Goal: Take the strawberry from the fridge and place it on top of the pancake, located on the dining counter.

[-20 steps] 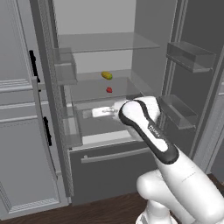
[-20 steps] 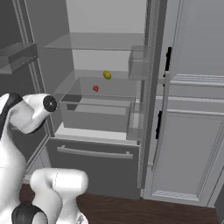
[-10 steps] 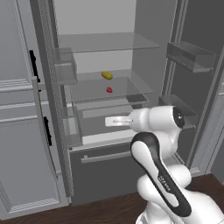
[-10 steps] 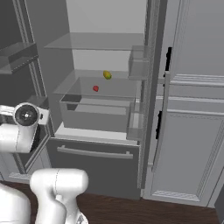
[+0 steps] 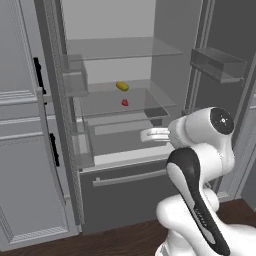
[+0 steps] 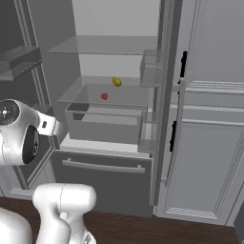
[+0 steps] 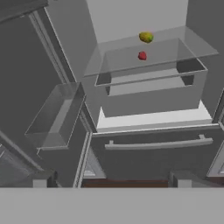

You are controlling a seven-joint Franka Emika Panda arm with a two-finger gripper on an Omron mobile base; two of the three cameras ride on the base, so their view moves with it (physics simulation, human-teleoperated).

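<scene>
The fridge (image 5: 125,195) stands with both doors open. The strawberry (image 5: 125,102) (image 6: 104,96) (image 7: 142,55), a tiny red berry, lies on the middle glass shelf, just in front of a small yellow item (image 5: 122,86) (image 7: 146,37). My gripper (image 7: 113,179) is open with nothing between its fingers. It hangs in front of the fridge, lower than the berry's shelf and well short of it. In the left base view the gripper (image 5: 146,134) points left toward the interior, below and right of the berry. The pancake and the dining counter are out of view.
A clear drawer (image 6: 105,119) sits under the berry's shelf, above the bottom drawer's bar handle (image 7: 157,144). Door bins (image 5: 220,62) (image 6: 152,66) jut from the open doors on both sides. Light grey cabinets with black handles (image 5: 20,165) (image 6: 205,143) flank the fridge.
The arm has swung to the right in the left base view, and the hand has drawn back from the fridge interior. The strawberry and the yellow item have not moved. The gripper stays open.
</scene>
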